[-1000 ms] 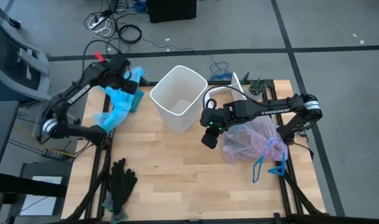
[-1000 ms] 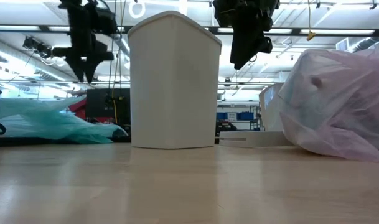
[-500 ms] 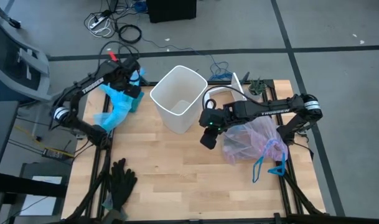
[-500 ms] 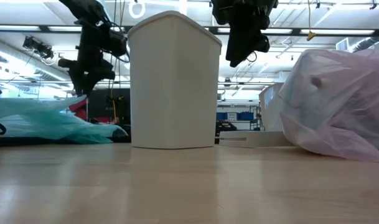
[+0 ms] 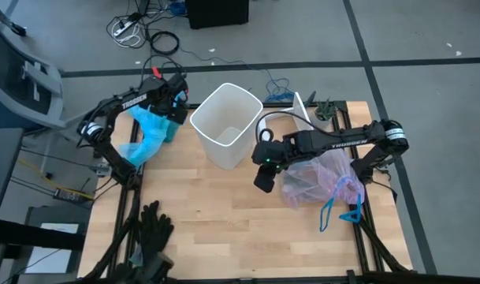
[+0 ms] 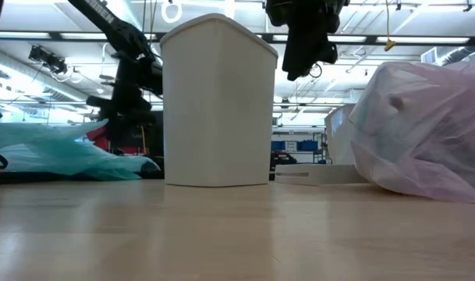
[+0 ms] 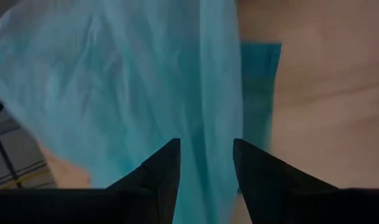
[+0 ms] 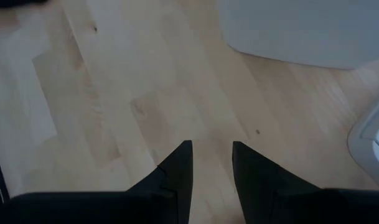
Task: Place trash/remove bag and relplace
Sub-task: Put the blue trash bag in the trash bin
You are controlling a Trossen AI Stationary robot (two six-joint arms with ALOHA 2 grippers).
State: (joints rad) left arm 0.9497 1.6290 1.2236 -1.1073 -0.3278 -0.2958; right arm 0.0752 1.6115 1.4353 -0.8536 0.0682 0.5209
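Observation:
A white bin stands upright and unlined at the table's far middle. Left of it lies a crumpled light-blue plastic bag. My left gripper hangs open close above that bag's far end, fingers pointing steeply down, with blue film filling its wrist view. The bag, pale pink, full and bulging, rests on the table's right side, its blue ties trailing toward the near edge. The trash is hidden. My right gripper hovers open and empty between the bin and the pink bag, over bare wood.
Black gloves lie at the near left corner. A flat white piece sits behind the pink bag at the far right. There is free wood across the near middle. Cables lie on the floor beyond the far edge.
My left gripper has come down and moved toward the bin, tipping more steeply downward, and now hangs over the light-blue bag's far end, still open. The light-blue bag, the bin and the pink bag have stayed where they were.

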